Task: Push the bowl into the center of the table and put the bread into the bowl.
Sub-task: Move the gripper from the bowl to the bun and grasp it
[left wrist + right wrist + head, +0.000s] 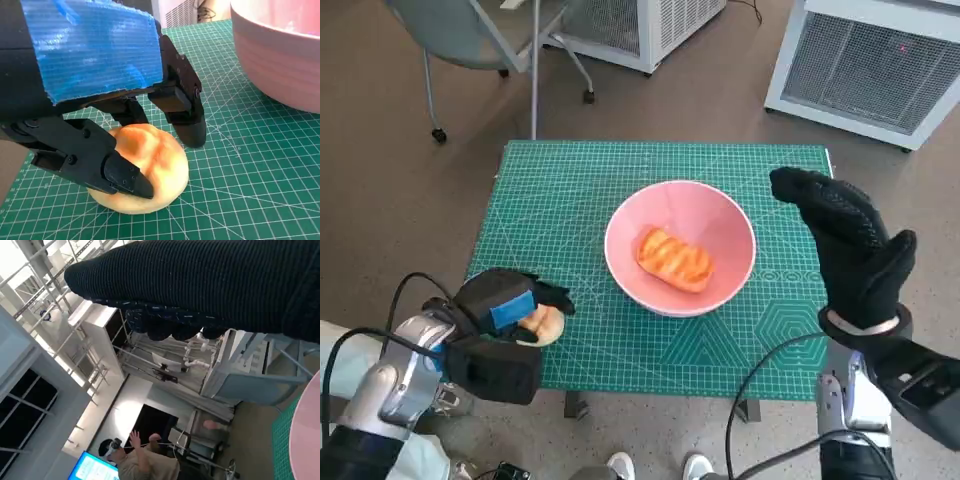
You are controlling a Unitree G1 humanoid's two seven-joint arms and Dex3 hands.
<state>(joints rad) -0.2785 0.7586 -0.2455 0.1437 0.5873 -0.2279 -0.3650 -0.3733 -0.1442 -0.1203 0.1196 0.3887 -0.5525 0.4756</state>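
The left robot hand (505, 310) sits at the desk's (570, 170) seven o'clock corner, close to the near and left edges, with its fingers (120, 175) closed around a round bread roll (150, 165) that rests on the green mat. Bare mat lies between this roll and the pink bowl (730, 270), which stands at about two o'clock from it, near the desk's middle. A second, toasted piece of bread (673, 259) lies inside the bowl.

The right robot hand (850, 250) hovers over the desk's right edge at three o'clock, fingers apart and holding nothing, just beside the bowl's rim.

The head and left wrist views both show the fingers touching the roll. The right wrist view shows a person (145, 460) in the room; the head view shows a chair (470, 35) at eleven o'clock beyond the far edge.
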